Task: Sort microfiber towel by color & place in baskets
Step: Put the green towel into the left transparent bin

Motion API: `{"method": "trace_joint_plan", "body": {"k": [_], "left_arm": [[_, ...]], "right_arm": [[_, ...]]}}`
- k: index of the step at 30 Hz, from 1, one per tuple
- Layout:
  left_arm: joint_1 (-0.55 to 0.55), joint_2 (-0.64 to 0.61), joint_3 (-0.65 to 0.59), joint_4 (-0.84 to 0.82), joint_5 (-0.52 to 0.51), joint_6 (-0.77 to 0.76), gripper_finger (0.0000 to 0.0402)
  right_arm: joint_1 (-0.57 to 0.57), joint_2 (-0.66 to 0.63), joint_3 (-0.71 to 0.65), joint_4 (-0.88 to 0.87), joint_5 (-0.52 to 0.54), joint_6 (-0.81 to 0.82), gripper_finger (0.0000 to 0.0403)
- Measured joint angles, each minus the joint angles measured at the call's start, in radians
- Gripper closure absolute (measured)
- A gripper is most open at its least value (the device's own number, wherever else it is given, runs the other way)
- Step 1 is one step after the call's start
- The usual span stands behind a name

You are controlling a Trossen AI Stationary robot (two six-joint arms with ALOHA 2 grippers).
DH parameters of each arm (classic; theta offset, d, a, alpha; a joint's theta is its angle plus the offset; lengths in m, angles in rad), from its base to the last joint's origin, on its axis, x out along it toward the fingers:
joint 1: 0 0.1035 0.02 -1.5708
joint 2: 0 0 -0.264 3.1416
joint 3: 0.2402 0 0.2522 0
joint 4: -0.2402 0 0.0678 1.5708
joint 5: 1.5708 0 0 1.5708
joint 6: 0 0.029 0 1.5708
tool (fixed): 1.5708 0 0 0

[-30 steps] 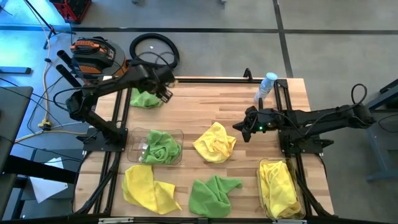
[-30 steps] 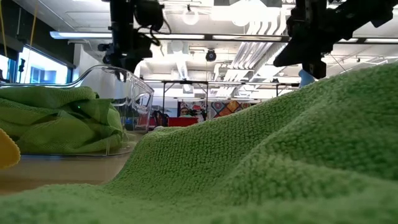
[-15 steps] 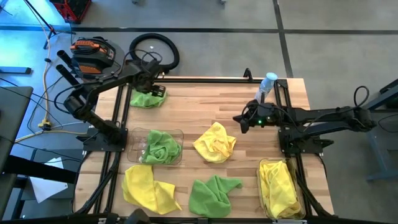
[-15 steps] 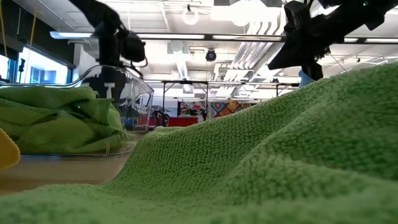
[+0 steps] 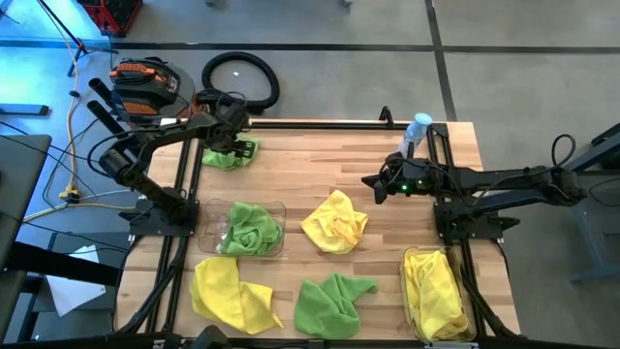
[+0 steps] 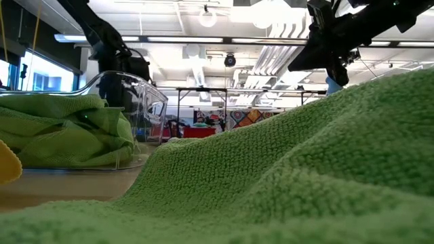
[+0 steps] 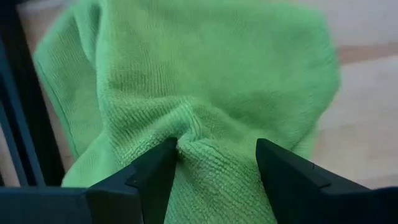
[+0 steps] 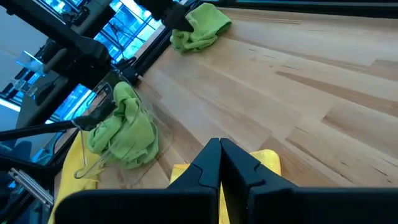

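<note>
The left gripper is down on a green towel at the far left corner of the wooden desk, beside the black frame. In the left wrist view its two dark fingers are spread, pressed into the cloth with a ridge of green pile bunched between them; the jaws are not clenched, and whether the fold is truly pinched cannot be told. From above, the gripper hides part of this towel.

The right gripper hangs over bare desk just beyond a loose yellow towel, jaws pressed together on nothing, as the right wrist view shows.

A clear basket near the left frame holds a green towel. A second clear basket at the near right holds yellow towels; its near end is cut off by the picture edge. Loose at the near edge lie a yellow towel and a green towel; this green one fills the lower right of the low view, blocking part of what is behind it. A water bottle stands at the far right.
</note>
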Motion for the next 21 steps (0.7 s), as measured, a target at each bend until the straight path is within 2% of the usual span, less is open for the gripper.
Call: {"method": "trace_joint_plan", "body": {"k": [3, 5, 11, 16, 21], "left_arm": [[-0.001, 0.003, -0.034, 0.017, 0.001, -0.006, 0.0214], [-0.003, 0.003, -0.051, 0.023, 0.001, -0.011, 0.0242], [-0.027, -0.012, -0.059, 0.014, 0.08, -0.018, 0.038], [-0.12, -0.097, -0.031, -0.016, 0.129, -0.053, 0.0393], [-0.258, -0.243, 0.037, -0.049, 0.079, -0.131, 0.0399]], "right_arm": [[0.0, 0.0, 0.0, 0.0, 0.0, 0.001, 0.0403], [0.0, 0.0, 0.0, 0.0, 0.0, 0.0, 0.0403], [0.001, 0.0, 0.0, 0.0, -0.002, -0.002, 0.0403], [0.001, 0.0, 0.0, 0.0, -0.044, -0.023, 0.0403], [0.001, 0.0, 0.0, -0.001, -0.074, -0.05, 0.0403]]}}
